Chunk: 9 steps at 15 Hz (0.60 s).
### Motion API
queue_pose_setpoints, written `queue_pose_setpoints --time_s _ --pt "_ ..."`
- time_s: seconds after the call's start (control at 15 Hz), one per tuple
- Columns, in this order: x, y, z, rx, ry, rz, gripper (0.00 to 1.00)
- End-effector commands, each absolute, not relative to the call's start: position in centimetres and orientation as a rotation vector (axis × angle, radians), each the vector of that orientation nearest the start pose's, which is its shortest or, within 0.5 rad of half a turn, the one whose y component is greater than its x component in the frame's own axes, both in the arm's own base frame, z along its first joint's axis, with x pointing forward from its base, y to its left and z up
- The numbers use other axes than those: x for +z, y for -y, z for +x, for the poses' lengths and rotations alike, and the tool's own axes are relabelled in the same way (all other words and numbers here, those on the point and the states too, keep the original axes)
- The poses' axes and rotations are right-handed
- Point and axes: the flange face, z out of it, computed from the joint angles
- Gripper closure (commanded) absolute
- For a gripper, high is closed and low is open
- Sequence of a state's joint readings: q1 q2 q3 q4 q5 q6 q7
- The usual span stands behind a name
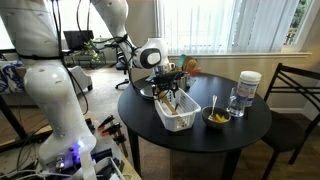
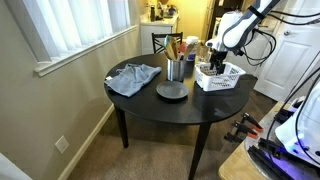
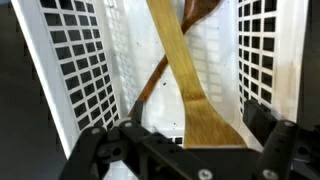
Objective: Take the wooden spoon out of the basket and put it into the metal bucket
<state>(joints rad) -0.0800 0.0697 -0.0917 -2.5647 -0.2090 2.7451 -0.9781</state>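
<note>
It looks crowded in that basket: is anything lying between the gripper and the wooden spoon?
Nothing visible. In the wrist view the wooden spoon lies over the dark utensil, uncovered right before the open gripper.

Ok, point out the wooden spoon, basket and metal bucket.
wooden spoon (image 3: pixel 183 70), wrist view, middle of its handle.
basket (image 1: pixel 184 121), in an exterior view, its near side wall.
metal bucket (image 2: pixel 176 71), in an exterior view, its grey side.
</note>
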Motion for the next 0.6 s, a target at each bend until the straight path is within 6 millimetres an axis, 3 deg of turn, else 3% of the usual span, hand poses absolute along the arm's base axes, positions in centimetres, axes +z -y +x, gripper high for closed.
queue_pose_setpoints --time_s 0.0,0.53 --pt "25.61 6.99 43.78 -0.079 1.733 -2.787 0.00" --pt "24.74 6.63 43.84 -0.062 2.010 -2.532 0.00"
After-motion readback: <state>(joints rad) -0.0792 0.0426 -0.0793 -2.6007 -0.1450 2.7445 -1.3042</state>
